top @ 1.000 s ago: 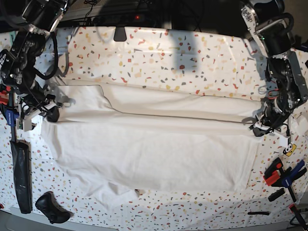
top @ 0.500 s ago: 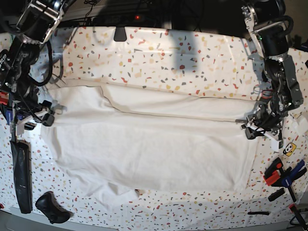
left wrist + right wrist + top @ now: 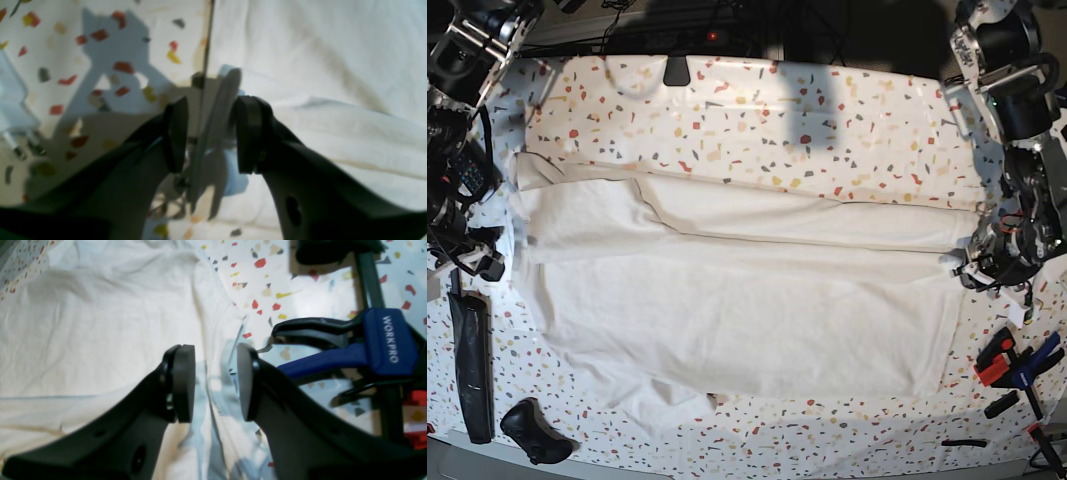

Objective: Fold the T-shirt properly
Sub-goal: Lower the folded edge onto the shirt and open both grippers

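The white T-shirt (image 3: pixel 727 300) lies spread flat across the speckled table, its far strip folded toward the middle and one sleeve bunched at the near left. My left gripper (image 3: pixel 967 272) hangs at the shirt's right edge. In the left wrist view its jaws (image 3: pixel 206 133) stand apart over the line where the cloth (image 3: pixel 333 66) meets the tabletop, holding nothing. My right gripper (image 3: pixel 489 262) is just off the shirt's left edge. In the right wrist view it (image 3: pixel 215 383) is open and empty above the edge of the cloth (image 3: pixel 83 323).
A blue WORKPRO clamp (image 3: pixel 383 340) sits close to the right gripper. Orange and blue clamps (image 3: pixel 1017 365) lie at the near right. A long black bar (image 3: pixel 472 365) and a black lump (image 3: pixel 532 430) are at the near left. A black clip (image 3: pixel 676 70) sits on the far edge.
The right gripper has moved outward, off the shirt's left edge. The shirt's left side now lies wider and flatter, reaching further toward the far left.
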`<act>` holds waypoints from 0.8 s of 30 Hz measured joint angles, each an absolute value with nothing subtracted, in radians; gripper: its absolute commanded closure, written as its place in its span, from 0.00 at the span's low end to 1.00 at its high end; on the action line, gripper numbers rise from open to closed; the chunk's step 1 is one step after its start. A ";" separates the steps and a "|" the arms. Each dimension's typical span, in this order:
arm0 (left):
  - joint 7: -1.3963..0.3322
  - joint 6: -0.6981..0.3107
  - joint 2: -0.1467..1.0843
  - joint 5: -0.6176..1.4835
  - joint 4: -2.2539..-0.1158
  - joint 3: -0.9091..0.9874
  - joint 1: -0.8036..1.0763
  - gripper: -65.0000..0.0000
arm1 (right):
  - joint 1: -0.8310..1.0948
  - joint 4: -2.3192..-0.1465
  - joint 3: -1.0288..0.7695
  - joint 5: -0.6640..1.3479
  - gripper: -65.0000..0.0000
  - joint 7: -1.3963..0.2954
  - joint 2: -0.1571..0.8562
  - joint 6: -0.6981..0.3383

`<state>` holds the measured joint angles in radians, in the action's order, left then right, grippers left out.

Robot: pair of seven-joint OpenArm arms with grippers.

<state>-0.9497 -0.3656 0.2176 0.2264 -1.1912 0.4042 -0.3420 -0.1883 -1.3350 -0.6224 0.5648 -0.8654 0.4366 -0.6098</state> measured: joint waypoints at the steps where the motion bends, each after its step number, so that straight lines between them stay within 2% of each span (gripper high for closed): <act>1: -0.973 -0.359 0.224 0.242 -1.191 0.404 -0.344 0.64 | -0.188 -1.335 -0.623 0.572 0.67 -0.882 0.437 -0.610; 7: -1.069 -0.362 0.239 0.394 -1.191 0.404 -0.344 0.64 | -0.188 -1.335 -0.623 0.572 0.67 -0.924 0.437 -0.610; 19: -1.109 -0.363 0.263 0.334 -1.191 0.404 -0.336 0.64 | -0.188 -1.335 -0.683 0.572 0.67 -0.986 0.435 -0.610; 24: -1.080 -0.366 0.262 0.346 -1.191 0.403 -0.258 0.64 | -0.170 -1.335 -0.755 0.638 0.67 -1.012 0.438 -0.610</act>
